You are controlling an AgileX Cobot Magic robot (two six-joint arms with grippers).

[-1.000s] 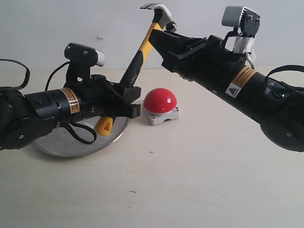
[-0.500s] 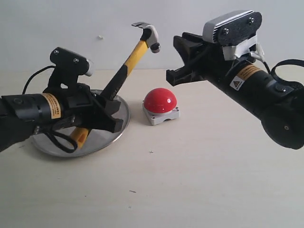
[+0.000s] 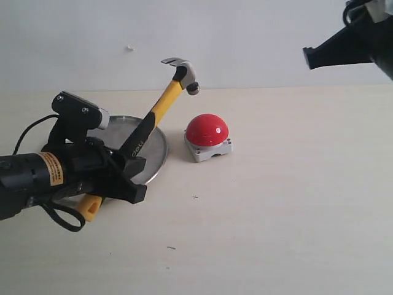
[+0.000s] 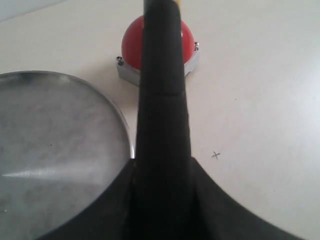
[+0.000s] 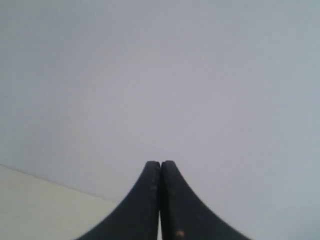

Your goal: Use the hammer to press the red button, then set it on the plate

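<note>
Left gripper (image 3: 126,175) is clamped on the black lower grip of the hammer (image 3: 161,104), near the yellow butt. The handle slants up and to the right, so the steel head hangs in the air, above and a little left of the red button (image 3: 207,129) and not touching it. In the left wrist view the handle lines up over the red dome. The plate (image 3: 161,150) lies on the table just left of the button, partly behind the left arm.

Holding so far down the handle leaves a long lever. When the head meets the dome, the handle may twist in the jaws, and the press may come out too weak. The dome is rounded and glossy, so an off-centre strike could glance off onto the grey base or the table. The button looks loose on the table and could slide away to the right. A low swing might clip the plate's rim and shift it.

The right gripper (image 3: 313,56) is pressed together, holds nothing, and sits high at the far right, too far off to steady anything.
</note>
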